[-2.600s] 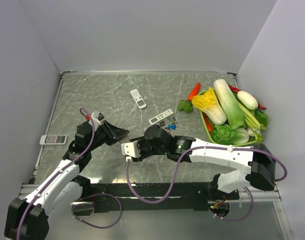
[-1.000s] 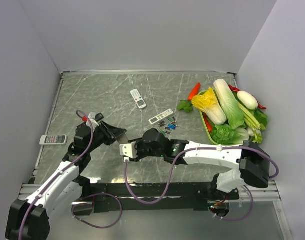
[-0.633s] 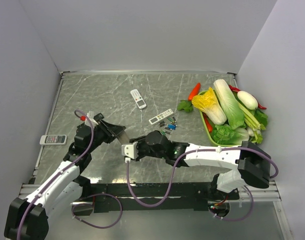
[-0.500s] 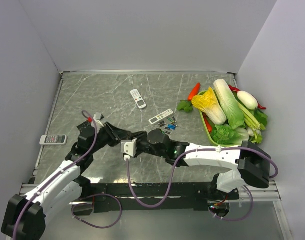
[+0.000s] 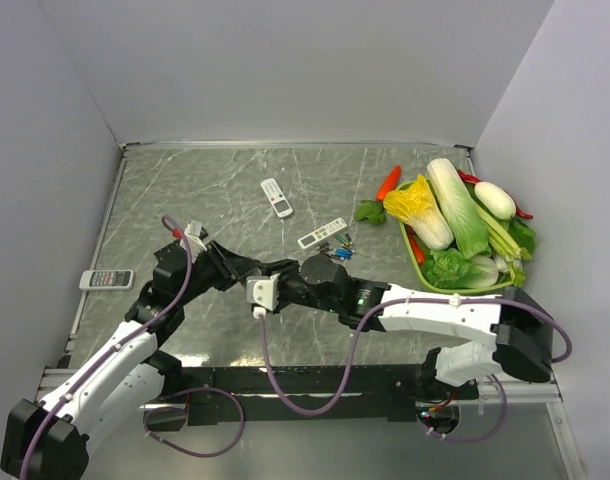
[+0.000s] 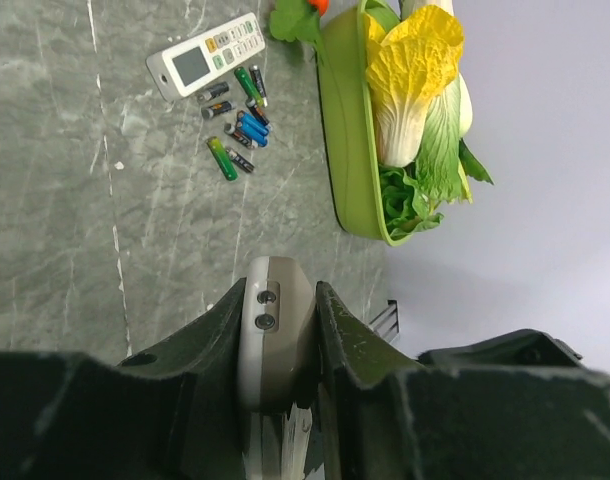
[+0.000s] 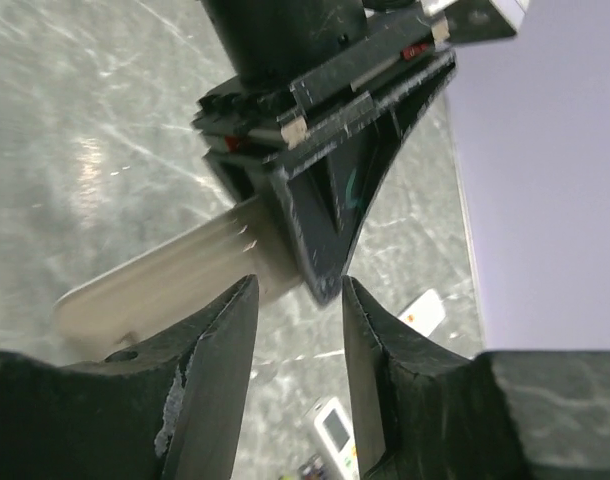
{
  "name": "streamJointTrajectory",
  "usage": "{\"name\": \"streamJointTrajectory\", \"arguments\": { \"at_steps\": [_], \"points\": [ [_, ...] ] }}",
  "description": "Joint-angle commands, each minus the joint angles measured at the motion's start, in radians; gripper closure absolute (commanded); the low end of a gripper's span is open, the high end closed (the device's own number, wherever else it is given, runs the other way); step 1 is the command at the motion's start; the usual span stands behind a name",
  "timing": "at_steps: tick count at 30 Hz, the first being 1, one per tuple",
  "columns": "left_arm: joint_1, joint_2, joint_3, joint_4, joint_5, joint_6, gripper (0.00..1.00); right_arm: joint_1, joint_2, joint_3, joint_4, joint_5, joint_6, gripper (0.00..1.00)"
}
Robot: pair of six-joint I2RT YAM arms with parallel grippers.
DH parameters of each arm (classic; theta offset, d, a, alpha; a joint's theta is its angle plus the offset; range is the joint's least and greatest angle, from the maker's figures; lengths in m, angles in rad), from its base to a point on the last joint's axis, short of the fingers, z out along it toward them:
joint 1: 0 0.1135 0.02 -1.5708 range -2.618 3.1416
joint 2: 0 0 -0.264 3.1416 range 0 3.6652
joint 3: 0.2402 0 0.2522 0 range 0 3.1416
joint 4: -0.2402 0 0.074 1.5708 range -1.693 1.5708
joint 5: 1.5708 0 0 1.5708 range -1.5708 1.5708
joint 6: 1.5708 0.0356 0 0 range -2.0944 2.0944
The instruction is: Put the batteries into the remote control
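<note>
My left gripper (image 6: 278, 292) clamps the remote control (image 6: 274, 350), its grey back facing out. My right gripper (image 7: 297, 290) hangs half open and empty close by. I should keep the left steady and square the right jaws to the remote's back before touching.

Robot lab bench, plain grey walls (image 5: 285, 70), marbled tabletop (image 5: 185, 200)

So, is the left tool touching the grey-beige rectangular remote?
Touching. The left wrist view shows the left tool closed on the grey-beige rectangular remote, with no gap on either side.
</note>
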Motion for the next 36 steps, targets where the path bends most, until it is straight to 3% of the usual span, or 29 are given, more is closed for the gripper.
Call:
{"name": "streamJointTrajectory", "arguments": {
  "at_steps": [1, 5, 8, 14, 36],
  "points": [
    [-0.002, -0.007, 0.011, 0.063, -0.009, 0.037, 0.99, -0.022, -0.118, 0.040, -0.154, -0.087, 0.119, 0.50],
    [-0.001, -0.010, -0.021, 0.142, 0.029, 0.017, 0.99, -0.039, -0.159, 0.004, -0.176, -0.168, 0.187, 0.41],
    [-0.001, -0.021, -0.038, 0.187, 0.055, -0.004, 0.99, -0.050, -0.167, -0.033, -0.155, -0.207, 0.199, 0.40],
    [-0.001, -0.036, -0.028, 0.196, 0.103, -0.016, 0.99, -0.070, -0.167, -0.064, -0.130, -0.325, 0.224, 0.39],
    [-0.001, -0.054, -0.032, 0.268, 0.172, -0.088, 0.99, -0.116, -0.139, -0.059, -0.086, -0.429, 0.242, 0.42]
  ]
}}
